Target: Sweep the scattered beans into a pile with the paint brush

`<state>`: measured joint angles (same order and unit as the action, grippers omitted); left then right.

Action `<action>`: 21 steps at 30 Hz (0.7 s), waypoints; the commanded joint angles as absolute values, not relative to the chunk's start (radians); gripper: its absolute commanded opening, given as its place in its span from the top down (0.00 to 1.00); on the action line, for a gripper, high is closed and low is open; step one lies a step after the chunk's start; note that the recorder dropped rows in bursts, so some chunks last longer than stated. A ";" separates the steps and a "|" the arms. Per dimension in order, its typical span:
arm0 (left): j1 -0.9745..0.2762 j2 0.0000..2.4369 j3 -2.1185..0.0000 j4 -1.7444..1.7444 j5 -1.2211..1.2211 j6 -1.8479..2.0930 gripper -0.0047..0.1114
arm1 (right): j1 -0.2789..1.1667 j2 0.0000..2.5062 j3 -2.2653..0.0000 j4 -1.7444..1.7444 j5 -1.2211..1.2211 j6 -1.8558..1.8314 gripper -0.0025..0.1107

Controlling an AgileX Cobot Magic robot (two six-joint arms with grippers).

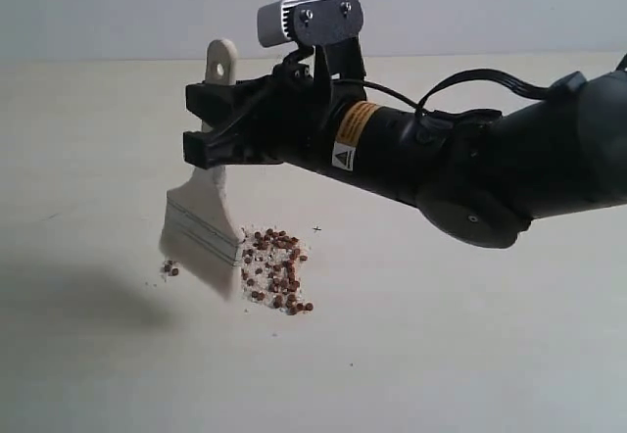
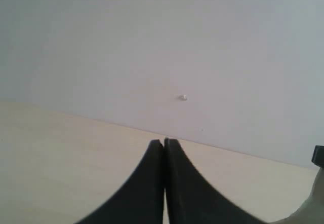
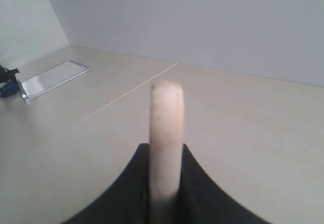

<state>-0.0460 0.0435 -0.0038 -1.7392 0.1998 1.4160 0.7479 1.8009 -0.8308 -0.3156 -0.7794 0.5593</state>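
Pale cream worktop (image 1: 470, 355), matt, carrying all items under inspection.

Right tool (image 1: 204, 124): jaws clamped on the white handle of the paint brush (image 1: 201, 222). The handle runs up through the jaws, and its holed end stands clear above them. The right wrist view confirms the grip: the handle sits squarely between the two black fingers of the right tool (image 3: 166, 150), touching both.

Paint brush: hangs below the right tool with its bristles down. The wide bristle end reaches slightly past the fingertips, away from the arm side. This end is blurred in the exterior view, so contact with the worktop cannot be confirmed.

Beans (image 1: 276, 268): reddish-brown, gathered in a loose patch on the worktop. The patch is below the right tool, on the arm side of the bristles and just beside their lower edge. Fine white crumbs (image 1: 257, 247) are mingled through the patch. A few stray beans (image 1: 170, 269) lie apart, on the opposite side of the bristles, below the tool's fingertips.

Left tool (image 2: 164, 142): jaws closed tip to tip with nothing between them, pointing across bare worktop towards a plain wall. No beans appear in the left wrist view.
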 commanded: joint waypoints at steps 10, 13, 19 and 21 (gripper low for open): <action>-0.051 0.036 0.000 -1.744 0.200 1.414 0.96 | 1.046 1.959 -0.852 0.579 -1.069 0.263 0.98; -0.051 0.036 0.000 -1.744 0.200 1.414 0.96 | 1.083 1.981 -0.893 0.615 -1.076 0.258 0.98; -0.051 0.036 0.000 -1.744 0.200 1.414 0.96 | 1.104 2.032 -0.984 0.635 -1.017 0.314 0.98; -0.051 0.036 0.000 -1.744 0.200 1.414 0.96 | 1.104 2.053 -1.013 0.677 -0.995 0.321 0.98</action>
